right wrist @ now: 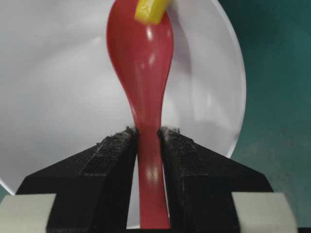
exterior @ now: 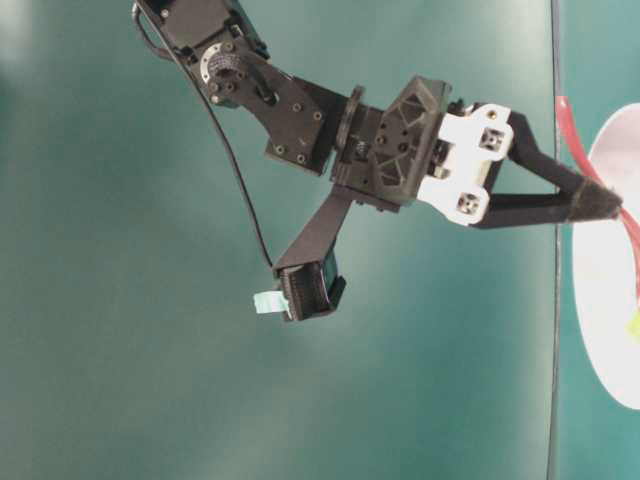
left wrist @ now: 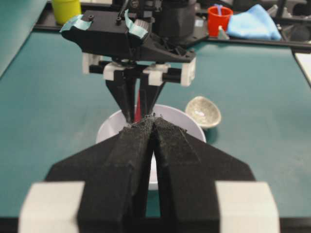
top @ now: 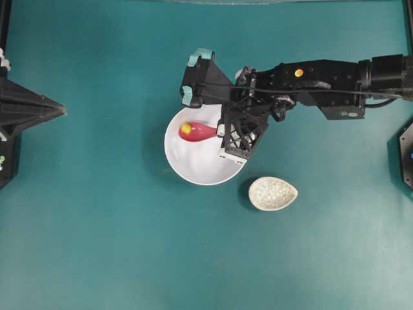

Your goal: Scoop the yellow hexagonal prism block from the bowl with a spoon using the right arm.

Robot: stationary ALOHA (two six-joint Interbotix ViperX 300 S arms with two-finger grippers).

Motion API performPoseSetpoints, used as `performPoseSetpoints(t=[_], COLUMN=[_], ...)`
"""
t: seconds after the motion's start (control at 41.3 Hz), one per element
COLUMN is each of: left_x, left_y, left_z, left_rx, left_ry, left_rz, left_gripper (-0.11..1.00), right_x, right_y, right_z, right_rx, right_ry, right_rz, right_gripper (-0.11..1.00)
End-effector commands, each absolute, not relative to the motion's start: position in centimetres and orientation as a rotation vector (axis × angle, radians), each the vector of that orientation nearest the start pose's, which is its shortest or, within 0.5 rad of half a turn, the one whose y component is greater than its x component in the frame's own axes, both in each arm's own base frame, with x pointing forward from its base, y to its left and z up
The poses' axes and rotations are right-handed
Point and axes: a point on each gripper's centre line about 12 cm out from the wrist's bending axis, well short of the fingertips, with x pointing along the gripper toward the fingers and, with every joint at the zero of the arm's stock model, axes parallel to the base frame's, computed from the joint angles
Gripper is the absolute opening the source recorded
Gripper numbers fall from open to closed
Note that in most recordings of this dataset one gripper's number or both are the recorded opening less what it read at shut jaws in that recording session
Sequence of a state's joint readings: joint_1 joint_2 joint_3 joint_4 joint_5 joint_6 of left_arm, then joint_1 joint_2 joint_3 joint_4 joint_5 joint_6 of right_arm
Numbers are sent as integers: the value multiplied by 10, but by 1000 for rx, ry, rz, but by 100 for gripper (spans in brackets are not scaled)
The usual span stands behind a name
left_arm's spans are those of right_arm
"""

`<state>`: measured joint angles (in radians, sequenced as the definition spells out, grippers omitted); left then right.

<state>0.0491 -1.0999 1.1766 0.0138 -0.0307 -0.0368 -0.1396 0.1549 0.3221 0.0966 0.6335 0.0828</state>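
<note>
The white bowl (top: 193,165) sits mid-table. My right gripper (top: 221,131) reaches over it from the right, shut on the handle of the red spoon (top: 200,132). The spoon's head lies inside the bowl and points left. The yellow block (top: 186,129) rests at the far end of that head. In the right wrist view both pads clamp the spoon (right wrist: 145,63), and the block (right wrist: 151,10) sits at its tip over the bowl (right wrist: 58,73). My left gripper (top: 63,110) is at the table's left edge, shut and empty; its wrist view shows the pads (left wrist: 170,138) pressed together, facing the bowl (left wrist: 111,128).
A small speckled beige oval dish (top: 273,193) lies just right of the bowl's near side. At the table's far edge, in the left wrist view, stand a yellow cup (left wrist: 66,9), a red cup (left wrist: 219,19) and a blue cloth (left wrist: 255,22).
</note>
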Motion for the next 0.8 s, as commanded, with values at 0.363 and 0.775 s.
performPoseSetpoints(t=[0.363, 0.775], left_x=[178, 178], left_y=[9, 9], left_z=[299, 299], left_rx=[-22, -22], left_ry=[15, 15], left_rz=[50, 50], left_gripper=[0, 0], right_x=[423, 414], right_y=[-54, -51], right_z=[182, 183], right_rx=[249, 239], right_ry=[1058, 1015], right_rz=[-164, -161], right_gripper=[25, 25])
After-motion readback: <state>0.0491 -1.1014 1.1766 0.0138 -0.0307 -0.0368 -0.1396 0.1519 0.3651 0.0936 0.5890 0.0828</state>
